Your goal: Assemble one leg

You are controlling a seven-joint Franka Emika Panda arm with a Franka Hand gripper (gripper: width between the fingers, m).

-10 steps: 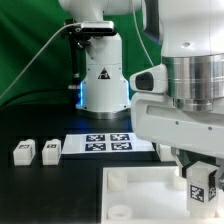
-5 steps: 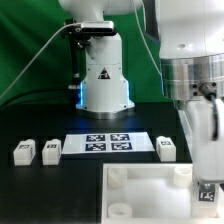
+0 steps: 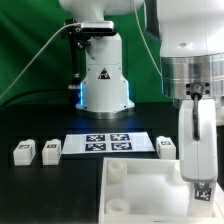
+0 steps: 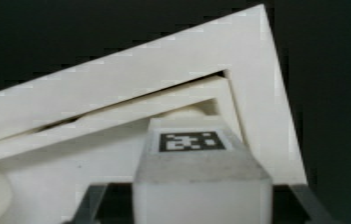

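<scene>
My gripper (image 3: 199, 178) is shut on a leg (image 3: 203, 191), a small white block with a square marker. It holds the leg upright over the near right part of the white tray (image 3: 148, 196), close to a round corner socket (image 3: 180, 173). In the wrist view the leg (image 4: 193, 160) stands between the dark fingers (image 4: 104, 200) of the gripper (image 4: 195, 208), above a corner of the tray (image 4: 154, 75). Three more legs lie on the black table: two at the exterior view's left (image 3: 24, 152) (image 3: 51, 149) and one right of the marker board (image 3: 166, 147).
The marker board (image 3: 110, 143) lies flat behind the tray. The arm's white base (image 3: 102, 75) stands behind it. Other tray sockets show at its left corners (image 3: 118, 176). A green backdrop closes the back.
The wrist has turned, uncovering the leg beside the marker board. The held leg has stayed at the same height. In the last half second little has moved.
</scene>
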